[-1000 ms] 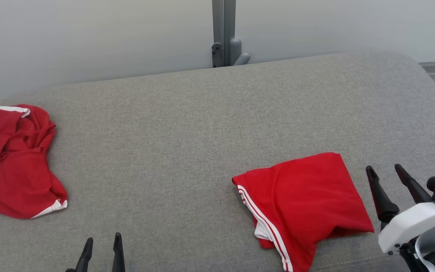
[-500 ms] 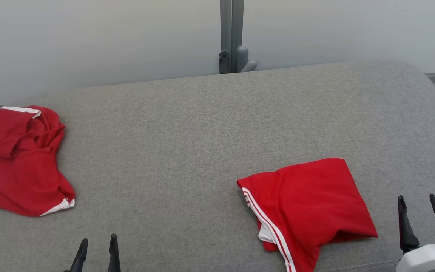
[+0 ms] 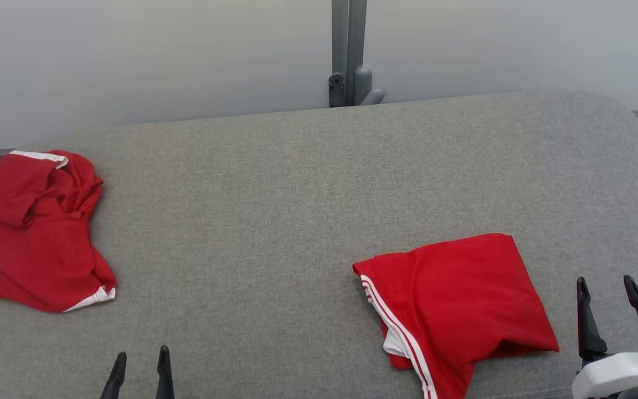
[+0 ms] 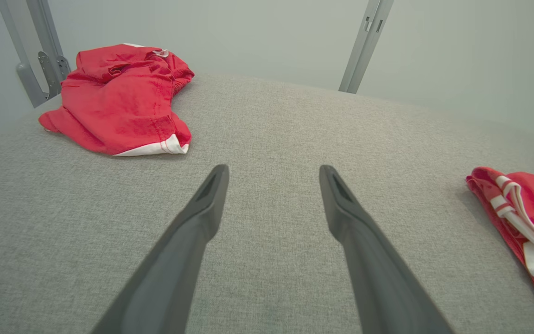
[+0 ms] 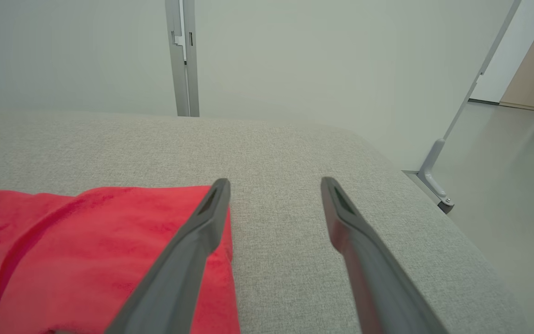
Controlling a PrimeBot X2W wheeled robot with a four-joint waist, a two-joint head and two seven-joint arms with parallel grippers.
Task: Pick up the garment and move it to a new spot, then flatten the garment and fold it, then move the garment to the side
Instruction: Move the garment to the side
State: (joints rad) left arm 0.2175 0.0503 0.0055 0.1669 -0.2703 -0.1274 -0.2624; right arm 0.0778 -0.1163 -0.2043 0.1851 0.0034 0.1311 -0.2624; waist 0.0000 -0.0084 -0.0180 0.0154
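Observation:
A folded red garment (image 3: 454,303) with white side stripes lies at the front right of the grey padded table (image 3: 297,194); it shows too in the left wrist view (image 4: 529,218) and the right wrist view (image 5: 91,250). A second red garment (image 3: 39,227), crumpled with white trim, lies at the far left, also in the left wrist view (image 4: 118,97). My right gripper (image 3: 604,285) stands open just right of the folded garment, not touching it, empty (image 5: 274,183). My left gripper (image 3: 140,360) is open and empty at the front edge (image 4: 271,169).
A grey metal post (image 3: 346,52) with a bracket rises behind the table's back edge against a pale wall. The table's rounded right edge (image 5: 415,195) drops to the floor, where another slanted post foot (image 5: 434,185) stands.
The head camera has shifted, so the whole scene slid right and down. My right gripper has drawn back from beside the folded garment toward the lower right corner. The garments lie unchanged.

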